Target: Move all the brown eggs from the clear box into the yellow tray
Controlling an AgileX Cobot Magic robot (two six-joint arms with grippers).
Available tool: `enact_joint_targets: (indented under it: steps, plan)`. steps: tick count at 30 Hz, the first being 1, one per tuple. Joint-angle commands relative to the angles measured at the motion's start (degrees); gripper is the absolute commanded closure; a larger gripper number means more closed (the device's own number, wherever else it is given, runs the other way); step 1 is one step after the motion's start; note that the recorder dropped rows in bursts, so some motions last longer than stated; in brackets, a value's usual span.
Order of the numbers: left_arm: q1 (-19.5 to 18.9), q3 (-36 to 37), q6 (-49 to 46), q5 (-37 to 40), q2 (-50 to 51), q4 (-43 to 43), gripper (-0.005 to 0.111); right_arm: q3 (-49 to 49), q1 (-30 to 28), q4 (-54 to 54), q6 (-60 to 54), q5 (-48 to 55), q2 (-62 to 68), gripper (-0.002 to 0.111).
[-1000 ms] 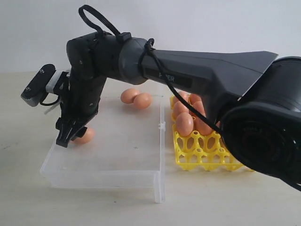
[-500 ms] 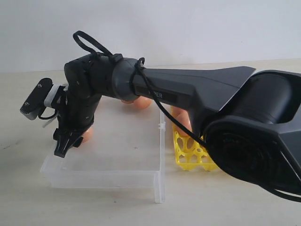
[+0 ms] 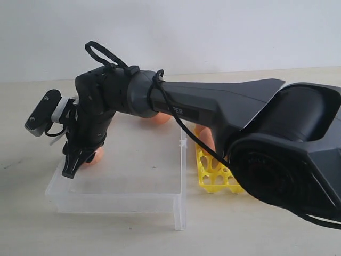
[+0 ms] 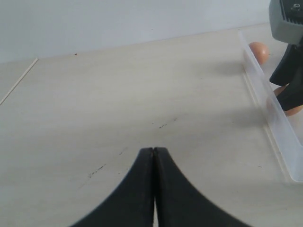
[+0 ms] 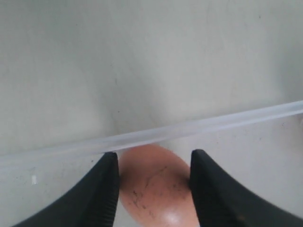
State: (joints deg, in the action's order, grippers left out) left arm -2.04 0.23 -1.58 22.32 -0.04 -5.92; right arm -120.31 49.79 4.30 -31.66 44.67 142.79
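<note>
Nearest me, at the left end of the clear box [image 3: 122,201], the right gripper [image 3: 70,169] points down over a brown egg [image 3: 96,156] that lies on the box floor just inside the left wall. Seen from the wrist, the jaws stand apart with the egg [image 5: 156,189] between them, each finger right at its side, and I cannot tell whether they press it yet. This is where I would worry. The egg is smooth and rounded, so a grip landing off its widest part could squirt it out and send it rolling across the floor, and a hard squeeze could crack the shell. The low wall [image 5: 156,135] runs right past the fingertips, so a finger could catch the rim on the lift and jolt the box or knock the egg loose. The left gripper [image 4: 154,152] hangs over bare tabletop [image 4: 94,118] outside that wall, jaws closed on nothing, out of the way. Farther back, another egg [image 3: 160,118] peeks from under the right arm [image 3: 224,104] at the far side of the box. The yellow tray [image 3: 216,178] sits just beyond the box's right wall, mostly hidden by the arm, with at least one egg [image 3: 205,140] showing in it. Any carry must cross the whole box and clear that wall.
</note>
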Motion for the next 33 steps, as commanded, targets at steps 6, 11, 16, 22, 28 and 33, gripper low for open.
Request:
enact_joint_targets:
  steps: [6,11,16,22,28,33]
  plan:
    - [0.3,-0.2,0.3,-0.5,0.0,0.1,0.107,1.7,0.1,0.1,0.2,5.8,-2.4,0.108]
    - [0.3,-0.2,0.3,-0.5,0.0,0.1,0.107,1.7,0.1,-0.3,1.3,6.5,-6.0,0.108]
    - [0.3,-0.2,0.3,-0.5,0.0,0.1,0.107,1.7,0.0,-0.3,1.3,6.5,-7.6,0.108]
    - [0.3,-0.2,0.3,-0.5,0.0,0.1,0.107,1.7,0.0,-0.3,6.7,4.8,-7.7,0.089]
    - [0.3,-0.2,0.3,-0.5,0.0,0.1,0.107,1.7,-0.8,-1.5,25.3,0.2,-6.5,0.056]
    - [0.3,-0.2,0.3,-0.5,0.0,0.1,0.107,1.7,-2.9,-5.9,43.5,0.9,-4.1,0.056]
